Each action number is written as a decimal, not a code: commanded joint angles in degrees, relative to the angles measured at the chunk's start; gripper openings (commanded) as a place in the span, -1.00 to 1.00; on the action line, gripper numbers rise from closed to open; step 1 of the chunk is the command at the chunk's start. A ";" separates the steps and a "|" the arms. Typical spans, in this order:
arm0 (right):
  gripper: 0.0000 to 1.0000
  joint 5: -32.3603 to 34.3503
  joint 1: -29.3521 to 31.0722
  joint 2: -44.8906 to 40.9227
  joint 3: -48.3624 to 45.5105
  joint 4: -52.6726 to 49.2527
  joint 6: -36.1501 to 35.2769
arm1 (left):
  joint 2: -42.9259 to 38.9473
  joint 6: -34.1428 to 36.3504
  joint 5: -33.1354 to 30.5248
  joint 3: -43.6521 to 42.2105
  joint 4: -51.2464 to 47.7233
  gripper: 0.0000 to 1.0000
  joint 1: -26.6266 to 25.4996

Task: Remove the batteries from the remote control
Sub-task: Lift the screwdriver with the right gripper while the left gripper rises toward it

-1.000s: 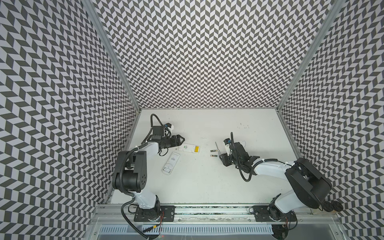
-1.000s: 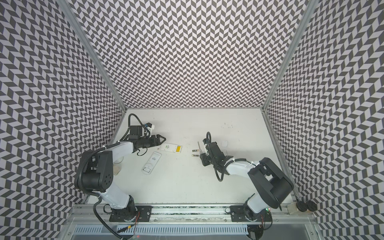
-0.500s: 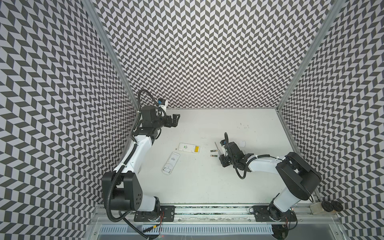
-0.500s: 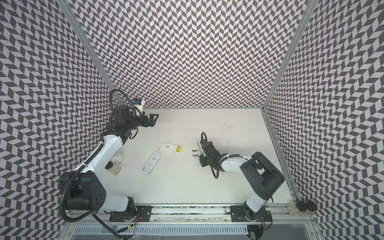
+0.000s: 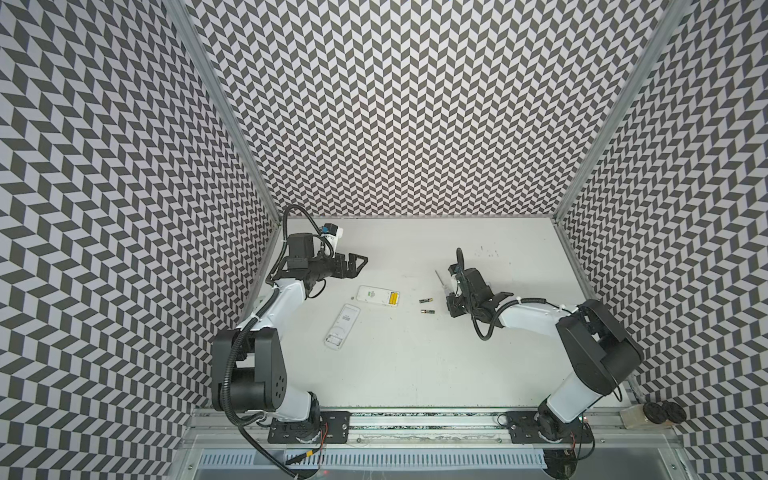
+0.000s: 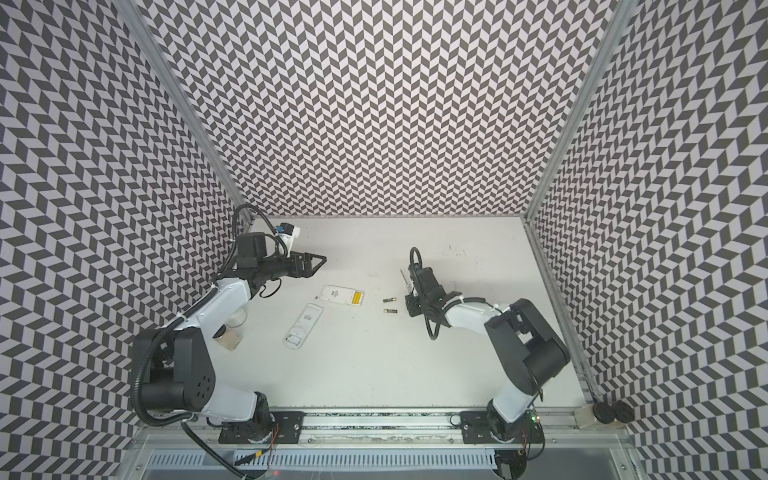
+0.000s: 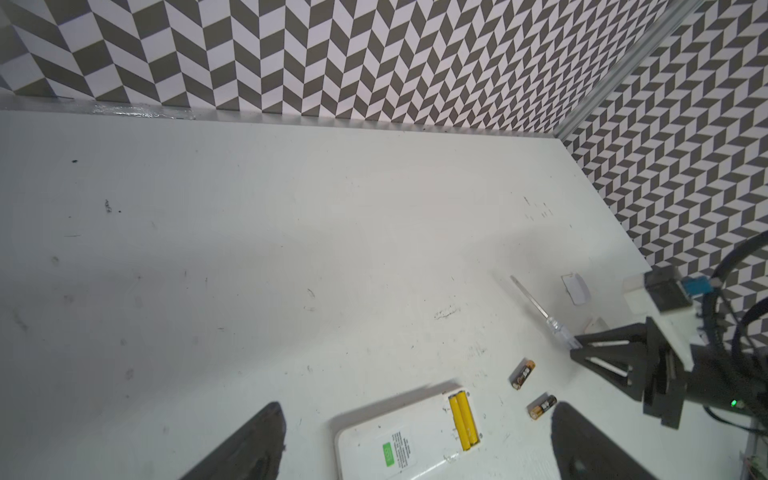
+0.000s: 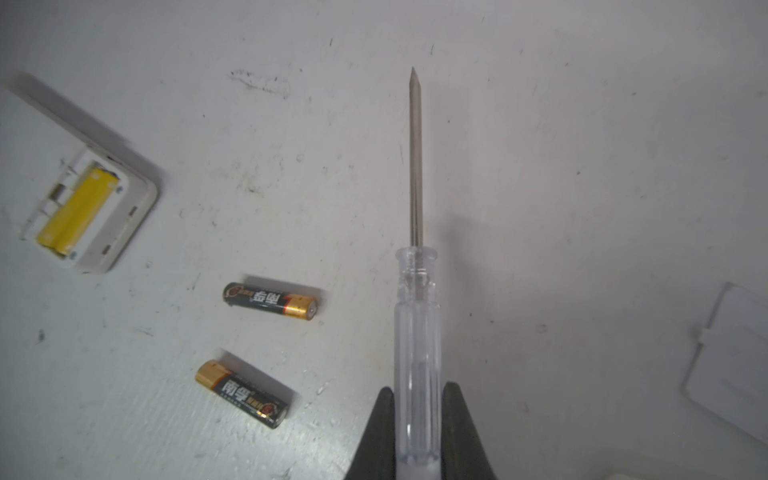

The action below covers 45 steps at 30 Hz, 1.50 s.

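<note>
The white remote control (image 5: pixel 374 296) lies face down mid-table, its compartment open with two yellow batteries (image 5: pixel 394 298) side by side inside, sharp in the left wrist view (image 7: pixel 464 419). Two black, gold-ended batteries (image 5: pixel 426 300) (image 5: pixel 427 311) lie loose on the table to its right, close up in the right wrist view (image 8: pixel 270 301) (image 8: pixel 243 392). My left gripper (image 5: pixel 360 264) hangs open above the table behind and left of the remote, holding nothing. My right gripper (image 8: pixel 417 401) is shut on the clear handle of a screwdriver (image 8: pixel 417 316), right of the loose batteries.
A longer white remote-like piece (image 5: pixel 342 328) lies in front of the remote control. Small white covers (image 7: pixel 575 289) (image 8: pixel 731 361) lie beside the right arm. A small cup (image 6: pixel 230 336) stands by the left arm's base. Patterned walls close in three sides.
My left arm has risen almost straight up and opened the rest of the way. My right gripper has closed onto the screwdriver handle, staying in about the same place.
</note>
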 commanded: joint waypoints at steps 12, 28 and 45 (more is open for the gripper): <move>-0.86 -23.31 0.60 -18.35 -9.69 10.80 -15.06 | 4.76 62.25 13.11 20.20 -39.57 1.00 -9.88; -0.82 -27.04 0.62 -22.86 -17.14 18.17 -20.74 | -7.39 57.10 3.10 7.99 -24.45 1.00 -26.82; -0.94 -60.85 -3.71 -12.54 -8.53 13.81 -25.80 | -20.77 66.57 -7.60 -5.16 -21.52 1.00 -22.53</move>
